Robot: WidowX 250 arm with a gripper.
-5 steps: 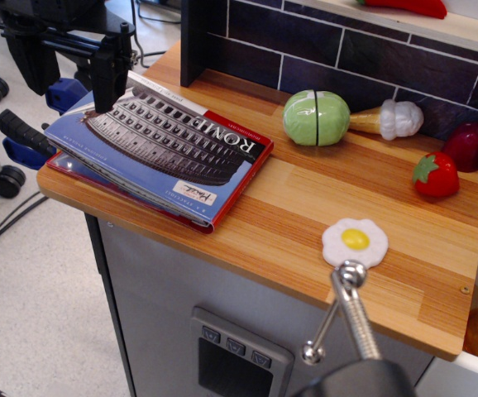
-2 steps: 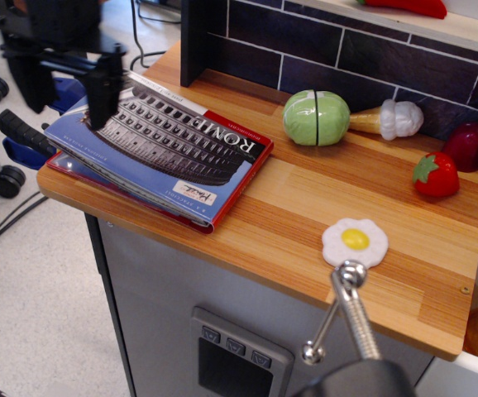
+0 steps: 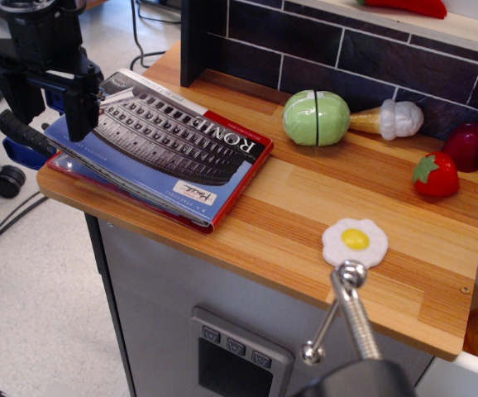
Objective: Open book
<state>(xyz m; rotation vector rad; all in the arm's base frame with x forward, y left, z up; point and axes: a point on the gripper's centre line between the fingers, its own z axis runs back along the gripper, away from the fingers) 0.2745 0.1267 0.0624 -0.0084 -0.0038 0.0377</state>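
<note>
The book (image 3: 160, 149) lies shut on the left end of the wooden counter (image 3: 305, 215). Its blue cover shows a grey Colosseum photo and "ROME" on a black band, and red edges show underneath. Its left end overhangs the counter's left edge, and the cover's left corner sits slightly raised. My black gripper (image 3: 47, 122) hangs at the book's left end with its jaws apart. Its right finger (image 3: 79, 107) stands at the cover's left edge; the other finger is off the counter to the left. Nothing is held between them.
Toy food stands at the back right: a green split vegetable (image 3: 316, 117), a white mushroom-like piece (image 3: 394, 119), a strawberry (image 3: 436, 174) and a dark red piece (image 3: 467, 145). A fried egg toy (image 3: 355, 241) lies near a metal faucet (image 3: 351, 310). A dark tiled wall (image 3: 346, 58) runs behind.
The gripper has moved left, from over the book's top-left part to its left edge. The book lies as before.
</note>
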